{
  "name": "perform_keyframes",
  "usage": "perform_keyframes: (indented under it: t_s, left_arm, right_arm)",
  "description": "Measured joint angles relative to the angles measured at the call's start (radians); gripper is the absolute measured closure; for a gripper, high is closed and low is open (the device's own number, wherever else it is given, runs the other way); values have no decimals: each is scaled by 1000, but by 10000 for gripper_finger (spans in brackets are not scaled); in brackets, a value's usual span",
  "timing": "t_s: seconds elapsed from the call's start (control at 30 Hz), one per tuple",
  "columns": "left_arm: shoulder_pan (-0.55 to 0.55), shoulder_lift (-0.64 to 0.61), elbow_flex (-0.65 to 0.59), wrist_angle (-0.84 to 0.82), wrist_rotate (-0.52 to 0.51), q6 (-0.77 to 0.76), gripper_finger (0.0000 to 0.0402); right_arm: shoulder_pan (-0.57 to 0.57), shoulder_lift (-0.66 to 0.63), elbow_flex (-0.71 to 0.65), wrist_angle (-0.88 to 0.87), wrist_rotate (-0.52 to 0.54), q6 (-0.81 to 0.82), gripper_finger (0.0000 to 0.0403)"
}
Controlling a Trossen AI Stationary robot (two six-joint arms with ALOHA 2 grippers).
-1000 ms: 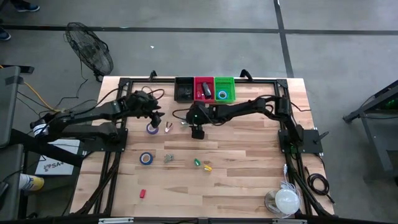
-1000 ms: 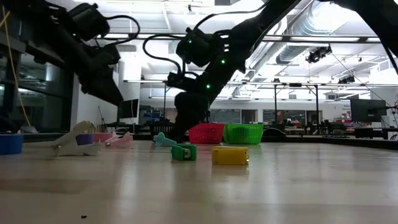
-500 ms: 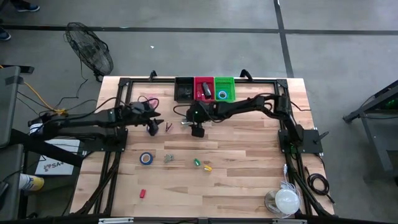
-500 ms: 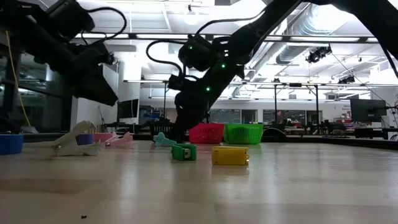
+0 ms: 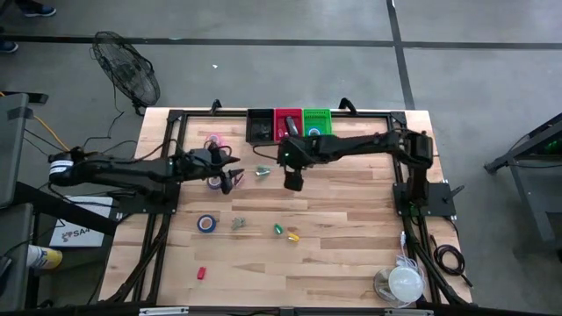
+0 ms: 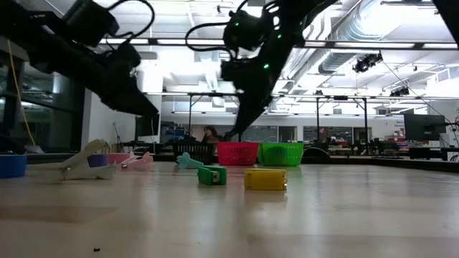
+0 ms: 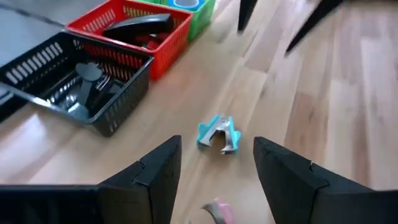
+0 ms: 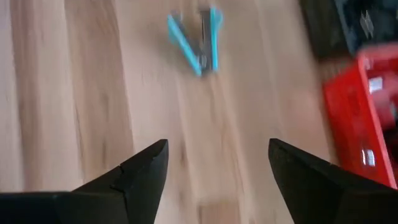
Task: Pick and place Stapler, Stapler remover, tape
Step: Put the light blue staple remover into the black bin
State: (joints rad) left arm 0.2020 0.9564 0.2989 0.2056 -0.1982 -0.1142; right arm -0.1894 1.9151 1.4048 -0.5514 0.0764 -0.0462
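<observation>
The teal staple remover (image 8: 198,38) is blurred in the right wrist view — its V shape can still be made out; the red basket (image 8: 367,118) is cut by the picture's edge and blurred

Teal staple remover (image 7: 218,133), red basket (image 7: 134,30)

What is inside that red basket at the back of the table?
The red basket holds a black stapler. Whatever lies under the stapler is hidden.

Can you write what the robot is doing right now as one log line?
left gripper: open, near teal staple remover | right gripper: open, to the right of it | red basket: holds black stapler
</observation>
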Motion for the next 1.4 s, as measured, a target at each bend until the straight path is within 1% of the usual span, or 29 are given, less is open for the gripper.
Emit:
perform_keyframes:
  t_s: [0.13, 0.2, 0.3, 0.4, 0.47, 0.53, 0.63, 0.77, 1.0, 1.1, 1.23, 1.33, 1.4]
  left_arm:
    - [0, 120, 1, 92, -3, 91, 186]
    - [0, 172, 9, 107, -18, 108, 165]
    - [0, 246, 53, 102, -43, 110, 125]
    - [0, 314, 128, 54, -11, 115, 93]
    - [0, 364, 197, -4, 23, 136, 82]
    - [0, 413, 266, -89, 26, 148, 77]
    - [1, 480, 362, -201, 13, 179, 76]
    - [1, 530, 463, -321, 13, 235, 75]
    - [10, 556, 595, -468, 9, 349, 75]
    - [34, 572, 642, -495, 46, 373, 75]
    - [90, 611, 696, -566, 100, 389, 75]
    - [127, 652, 737, -624, 144, 396, 75]
    - [133, 690, 770, -627, 153, 398, 75]
  right_arm:
    - [3, -40, 0, -131, 25, 19, 134]
    - [5, -55, 0, -195, 37, 20, 135]
    - [6, -79, 0, -283, 33, 25, 134]
    - [6, -113, 0, -342, 19, 39, 135]
    - [7, -140, 0, -371, 18, 39, 134]
    - [7, -165, -3, -371, 19, 37, 135]
    - [7, -218, -65, -306, 17, 16, 134]
    - [7, -308, -217, -191, 15, 9, 134]
    - [23, -478, -535, 85, 0, 59, 134]
    - [38, -541, -640, 180, -3, 73, 134]
    - [57, -606, -739, 295, -3, 75, 134]
    - [67, -640, -775, 345, 0, 74, 135]
    - [69, -652, -789, 356, 0, 71, 134]
